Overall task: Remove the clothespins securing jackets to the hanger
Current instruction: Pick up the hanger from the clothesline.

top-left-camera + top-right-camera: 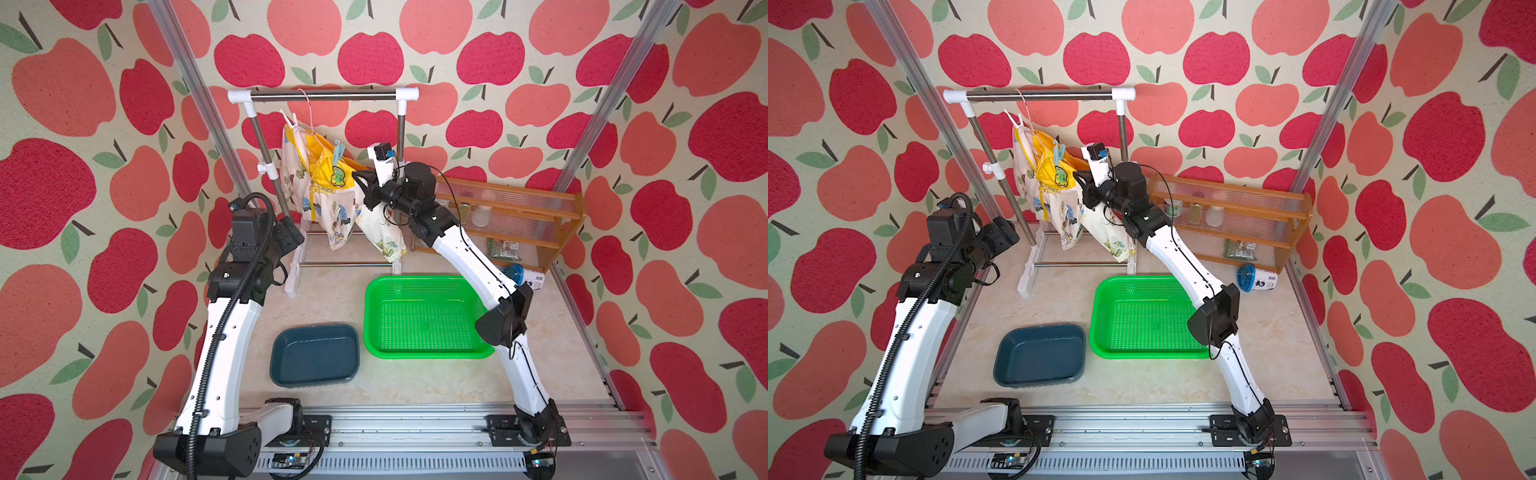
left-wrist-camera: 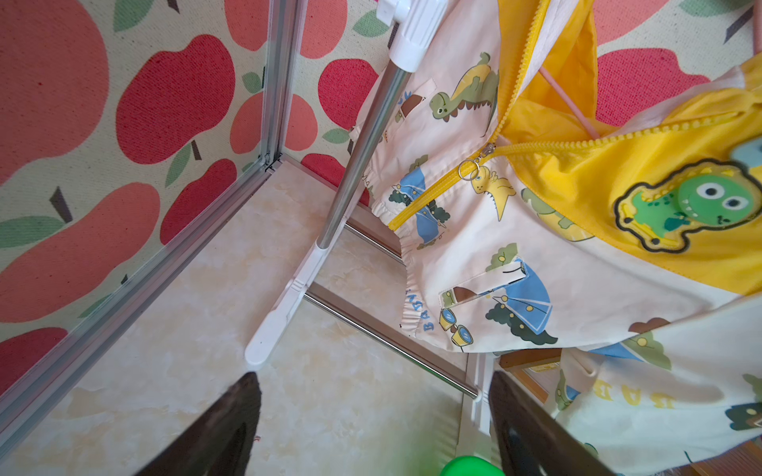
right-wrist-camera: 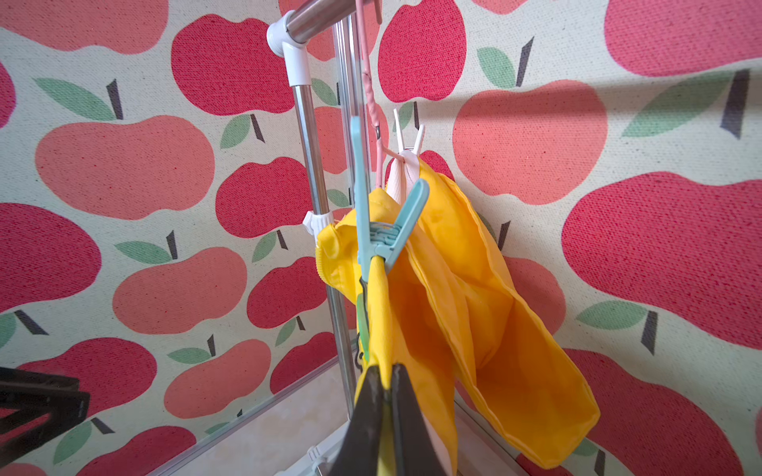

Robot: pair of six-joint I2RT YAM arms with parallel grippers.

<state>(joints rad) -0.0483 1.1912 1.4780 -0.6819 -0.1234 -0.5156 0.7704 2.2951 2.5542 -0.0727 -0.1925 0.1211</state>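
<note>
Right gripper (image 3: pixel 386 371): clenched on a narrow fold of the jacket's yellow lining, and the fabric runs up out of the closed jaws. In a top view the right gripper (image 1: pixel 360 179) sits just above frame centre.
Blue clothespin (image 3: pixel 383 243): clipped on that same yellow fold, just beyond the closed jaws, with its two handles spread in a V. In both top views it stands at the upper edge of the yellow lining, left of the gripper.
Jacket (image 1: pixel 318 199): cream with a dinosaur print, zip half open, and a green frog patch on the yellow panel. It hangs in the upper middle of the frame under the left part of the rack's bar, and one sleeve droops toward the table.
Hanger (image 1: pixel 306 100): thin pink wire with its hook over the bar and its shoulders inside the jacket.
Whitish clothespin (image 1: pixel 289 119): at the jacket's upper left corner, on the hanger's far shoulder.
Left gripper (image 2: pixel 373 395): released, its fingers spread wide with only bare table between them. In a top view the left gripper (image 1: pixel 297 235) is left of centre, beside the rack's left post and apart from the jacket.
Rack (image 1: pixel 324 96): steel tube with white joints, across the upper middle.
Green basket (image 1: pixel 415 278): right of centre, below the rack.
Blue tub (image 1: pixel 316 327): lower centre, just left of the basket.
Wooden shelf (image 1: pixel 511 195): at right, behind the right arm.
</note>
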